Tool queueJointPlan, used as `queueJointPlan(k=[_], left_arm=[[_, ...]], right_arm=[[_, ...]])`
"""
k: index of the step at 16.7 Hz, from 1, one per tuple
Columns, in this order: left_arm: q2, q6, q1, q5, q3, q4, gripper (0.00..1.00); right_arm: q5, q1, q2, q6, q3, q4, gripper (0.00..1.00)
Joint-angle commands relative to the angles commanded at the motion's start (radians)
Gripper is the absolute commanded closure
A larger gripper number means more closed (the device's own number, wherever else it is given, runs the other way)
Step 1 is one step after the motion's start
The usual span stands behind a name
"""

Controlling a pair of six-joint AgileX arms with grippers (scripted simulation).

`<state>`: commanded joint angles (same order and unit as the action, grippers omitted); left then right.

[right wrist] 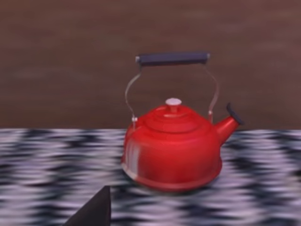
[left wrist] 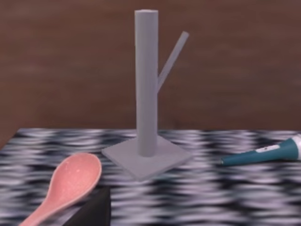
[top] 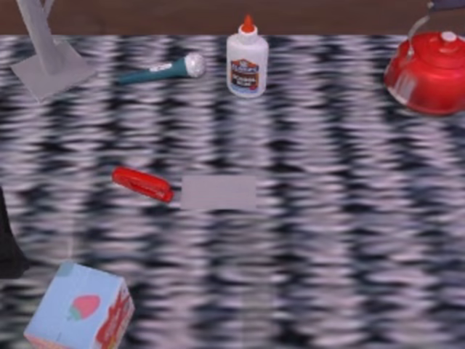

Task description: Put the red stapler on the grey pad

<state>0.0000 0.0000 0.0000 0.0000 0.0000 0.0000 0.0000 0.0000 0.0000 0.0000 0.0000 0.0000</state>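
Note:
The red stapler (top: 142, 183) lies flat on the patterned cloth left of centre, slanted, with its right end close to the left edge of the grey pad (top: 219, 193). The pad lies flat at the middle of the table with nothing on it. My left arm (top: 6, 243) shows only as a dark shape at the left edge, well away from the stapler. A dark corner of my left gripper (left wrist: 91, 209) shows in the left wrist view. My right gripper (right wrist: 94, 209) shows only as a dark wedge in the right wrist view. Neither wrist view shows the stapler or the pad.
A grey stand with a square base (top: 51, 69) stands at the back left, with a teal microphone (top: 163, 70) and a glue bottle (top: 247, 62) beside it. A red kettle (top: 429, 73) sits back right. A printed box (top: 80, 313) is front left. A pink spoon (left wrist: 70, 183) lies near the left gripper.

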Motion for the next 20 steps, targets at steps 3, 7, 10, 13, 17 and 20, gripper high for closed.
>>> queueJointPlan(k=[3, 7, 10, 13, 17, 20], left_arm=[[0.01, 0.009, -0.004, 0.004, 0.009, -0.009, 0.0], [0.152, 0.143, -0.046, 0.05, 0.144, -0.137, 0.0], [0.372, 0.325, -0.093, 0.095, 0.331, -0.305, 0.0], [0.677, 0.548, -0.146, 0.136, 0.561, -0.508, 0.0], [1.143, 0.864, -0.214, 0.168, 0.895, -0.786, 0.0], [1.469, 1.085, -0.259, 0.169, 1.141, -0.965, 0.0]], right_arm=[[0.0, 0.0, 0.0, 0.0, 0.0, 0.0, 0.0], [0.0, 0.0, 0.0, 0.0, 0.0, 0.0, 0.0], [0.0, 0.0, 0.0, 0.0, 0.0, 0.0, 0.0], [0.0, 0.0, 0.0, 0.0, 0.0, 0.0, 0.0], [0.0, 0.0, 0.0, 0.0, 0.0, 0.0, 0.0], [0.0, 0.0, 0.0, 0.0, 0.0, 0.0, 0.0]])
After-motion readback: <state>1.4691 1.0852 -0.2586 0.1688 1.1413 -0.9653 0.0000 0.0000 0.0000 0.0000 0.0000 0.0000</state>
